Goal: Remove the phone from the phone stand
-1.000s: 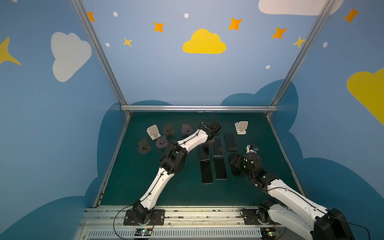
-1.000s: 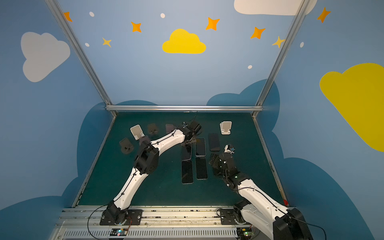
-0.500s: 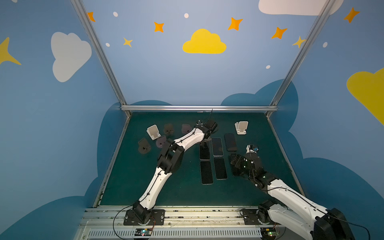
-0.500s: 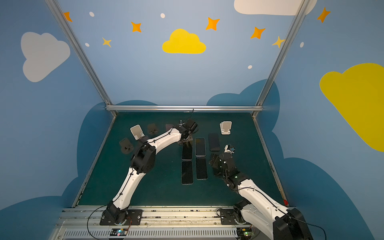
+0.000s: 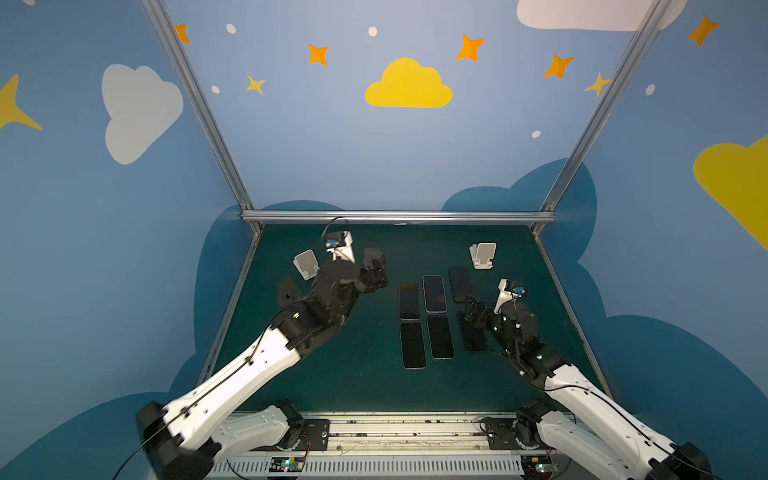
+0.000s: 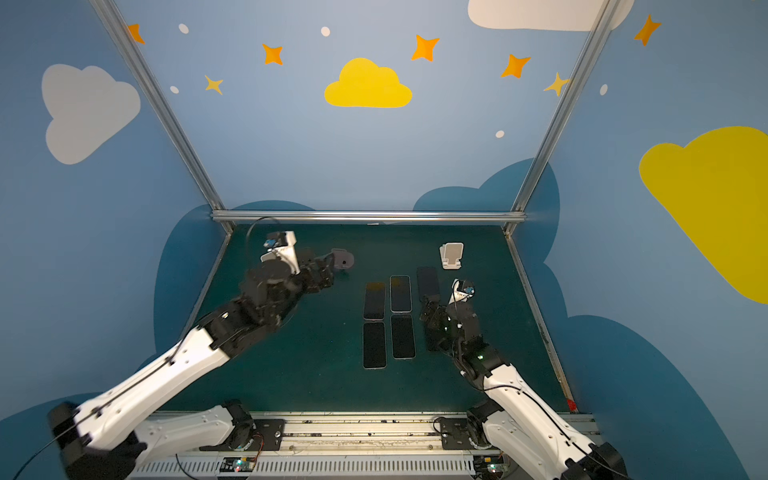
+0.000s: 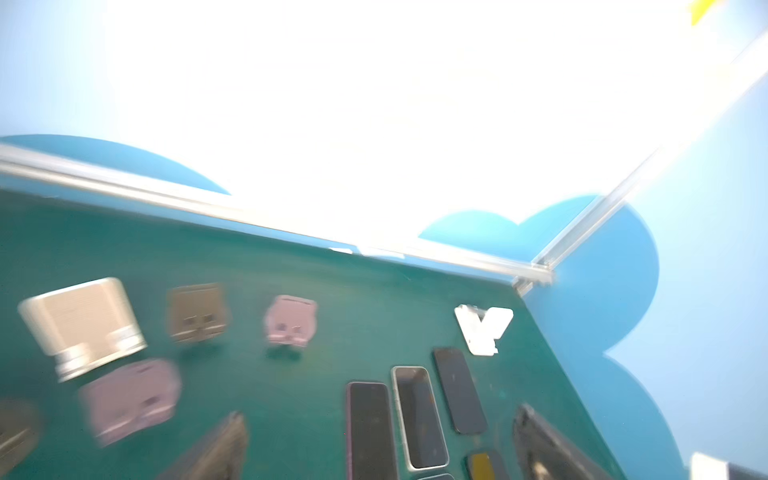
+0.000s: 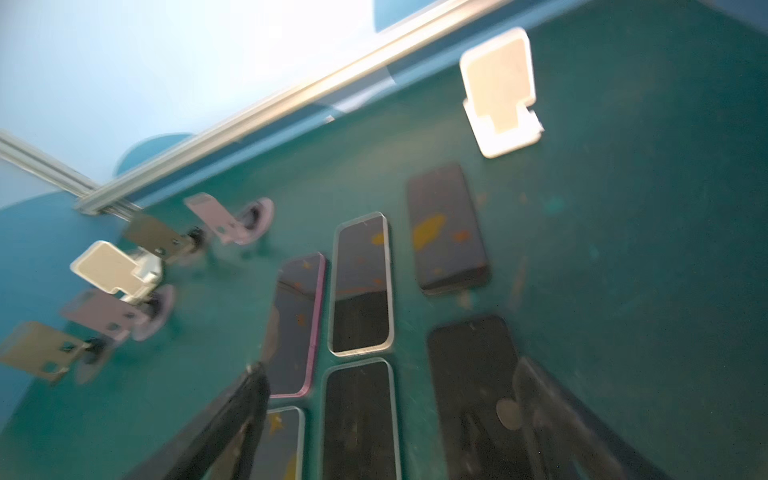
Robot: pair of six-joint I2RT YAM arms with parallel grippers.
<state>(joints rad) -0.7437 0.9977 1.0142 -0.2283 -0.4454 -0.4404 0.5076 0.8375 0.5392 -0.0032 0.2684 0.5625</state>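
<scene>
Top views evenly lit; wrist views motion-blurred; back wall glaring white.

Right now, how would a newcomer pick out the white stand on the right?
Find the back right corner of the green table. Just before it, behind the dark phones lying flat, stands an empty white phone stand. Every other stand clusters back left; this one stands alone.

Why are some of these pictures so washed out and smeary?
Left wrist view: the back wall is blown out to white and the phone stands are smeared, probably by camera motion. Right wrist view: milder smear, and a phone screen mirrors a yellow shape. Both top views: evenly lit and mostly sharp, though the left arm looks slightly blurred.
</scene>
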